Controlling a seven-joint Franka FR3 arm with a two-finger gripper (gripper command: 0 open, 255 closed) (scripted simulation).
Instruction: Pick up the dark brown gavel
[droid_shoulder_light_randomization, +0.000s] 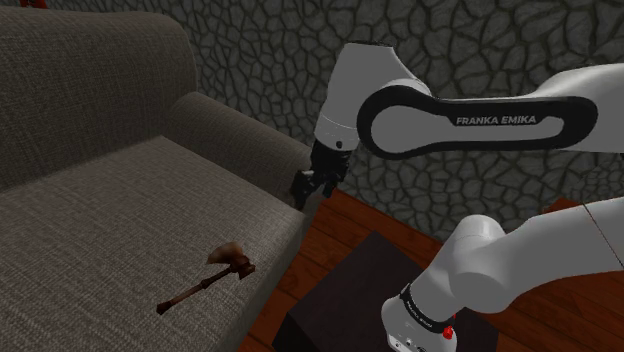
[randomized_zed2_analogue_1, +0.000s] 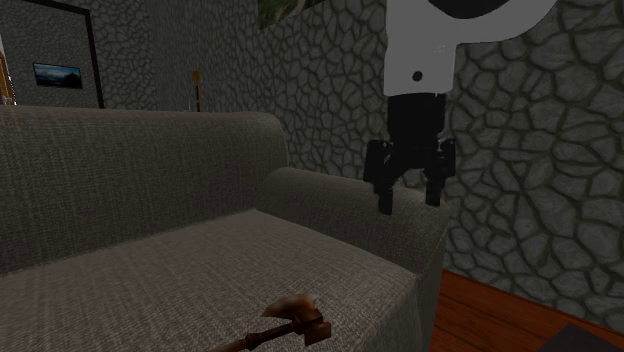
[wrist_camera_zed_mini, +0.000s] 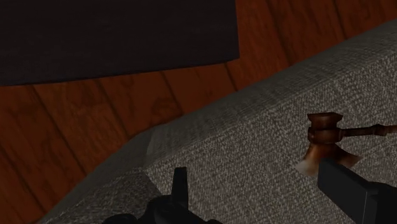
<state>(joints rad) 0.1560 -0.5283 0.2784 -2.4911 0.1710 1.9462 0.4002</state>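
Stone wall (droid_shoulder_light_randomization: 260, 50) behind; grey fabric sofa (droid_shoulder_light_randomization: 110, 210) in front of it; reddish plank floor (droid_shoulder_light_randomization: 340, 225) beside the sofa.

White arm (droid_shoulder_light_randomization: 470, 120) rises from a dark stand (droid_shoulder_light_randomization: 350, 290) and reaches over the sofa's armrest.

Tool (droid_shoulder_light_randomization: 312, 188) hangs in the air above the armrest, fingers pointing down. Fingers stand wide apart with nothing between them; seen in the second exterior view (randomized_zed2_analogue_1: 410, 200) and the wrist view (wrist_camera_zed_mini: 261, 184).

Gavel (droid_shoulder_light_randomization: 215, 273), dark brown wood, lies flat on the seat cushion near its front edge, well apart from the tool.
- Long axis: diagonal in the shoulder view. Head at upper right, handle pointing to that view's lower left, roughly along the seat's front edge.
- Second exterior view: gavel (randomized_zed2_analogue_1: 290, 322) with the same slant, handle cut off by the bottom edge. The shoulder view gives the handle's whole length.
- Wrist view: gavel (wrist_camera_zed_mini: 340, 132) lies just beyond one finger (wrist_camera_zed_mini: 343, 181), head nearer the gap, handle running outward.

Extras by view: the second exterior view adds a small framed picture (randomized_zed2_analogue_1: 57, 75) on a far wall. The wrist view adds the seat's front corner against the floor.
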